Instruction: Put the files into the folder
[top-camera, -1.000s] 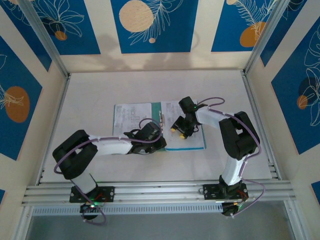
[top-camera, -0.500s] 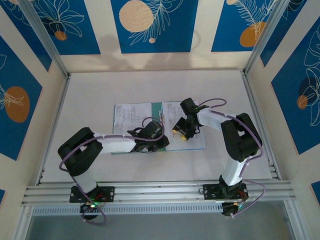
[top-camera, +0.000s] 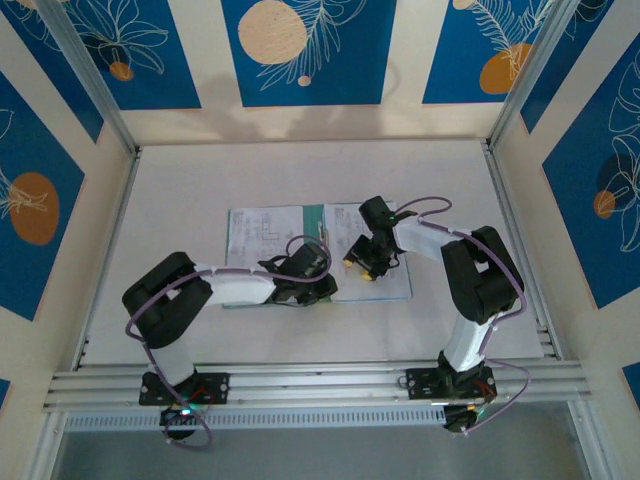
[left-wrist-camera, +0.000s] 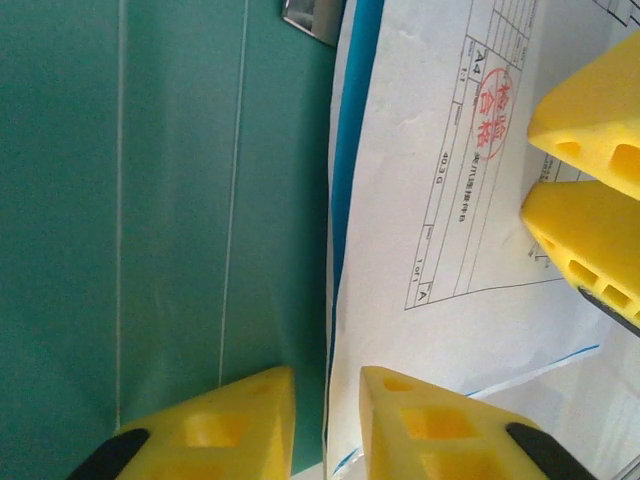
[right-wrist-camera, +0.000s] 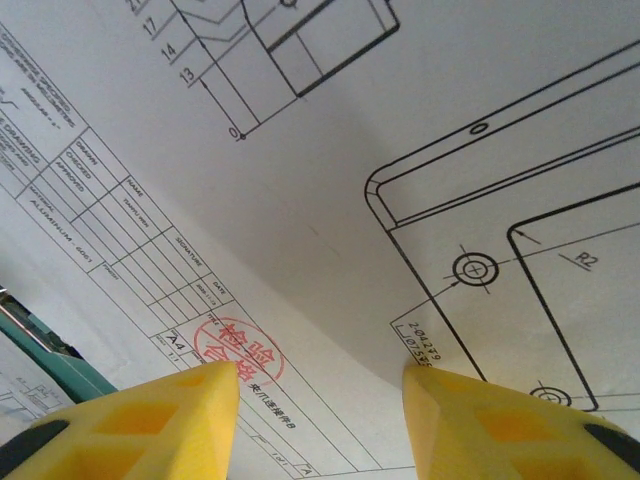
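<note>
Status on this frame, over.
Left end effector nearly closed at the edge of the files, grip unclear. Right end effector open over the files. Files lie on the open folder.

teal folder (left-wrist-camera: 150, 200) open flat, printed files (left-wrist-camera: 440, 200) atop

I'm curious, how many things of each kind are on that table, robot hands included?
Robot hands: 2, left hand and right hand
Teal-green folder: 1
Light-blue sheet: 1
White printed sheets: at least 2, one on each half of the folder; any stacked beneath cannot be told
Total: at least 6
</note>
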